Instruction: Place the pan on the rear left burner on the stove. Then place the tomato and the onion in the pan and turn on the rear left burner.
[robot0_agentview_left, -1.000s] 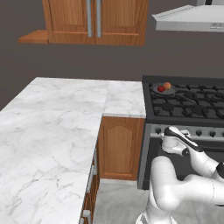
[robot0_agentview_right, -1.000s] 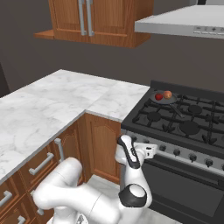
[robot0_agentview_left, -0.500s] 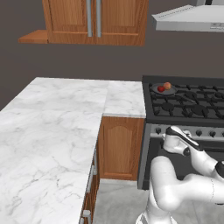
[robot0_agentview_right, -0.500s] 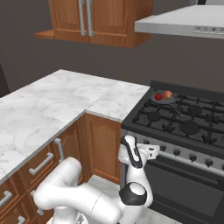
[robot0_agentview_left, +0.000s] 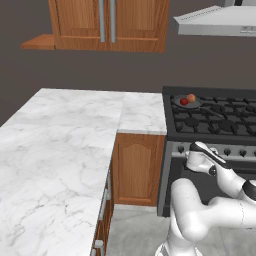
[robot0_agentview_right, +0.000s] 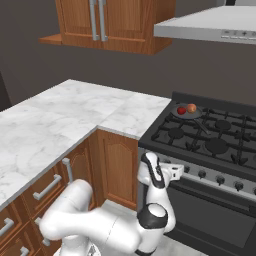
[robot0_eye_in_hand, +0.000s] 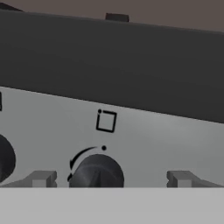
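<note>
The dark pan (robot0_agentview_left: 188, 104) (robot0_agentview_right: 188, 112) rests on the grate over the rear left burner of the black stove (robot0_agentview_left: 220, 126) (robot0_agentview_right: 212, 142), and it hides the burner cap. Inside it lie the red tomato (robot0_agentview_left: 183, 101) (robot0_agentview_right: 181, 110) and the orange-brown onion (robot0_agentview_left: 191, 98) (robot0_agentview_right: 191, 108), side by side. My gripper (robot0_eye_in_hand: 111, 179) (robot0_agentview_right: 178, 171) (robot0_agentview_left: 195, 148) is down at the silver front panel. It stands open, its fingertips (robot0_eye_in_hand: 41, 178) on either side of a dark knob (robot0_eye_in_hand: 96, 173) without touching it.
A second knob (robot0_eye_in_hand: 3, 157) sits at the left edge of the hand view, and more knobs (robot0_agentview_right: 202, 174) run along the panel. White marble counter (robot0_agentview_left: 60, 150) wraps the left side above wooden cabinets (robot0_agentview_left: 137, 170). A range hood (robot0_agentview_left: 217, 22) hangs over the stove.
My hand has crept slightly closer to the stove's front panel. The pan, tomato and onion have stayed put.
</note>
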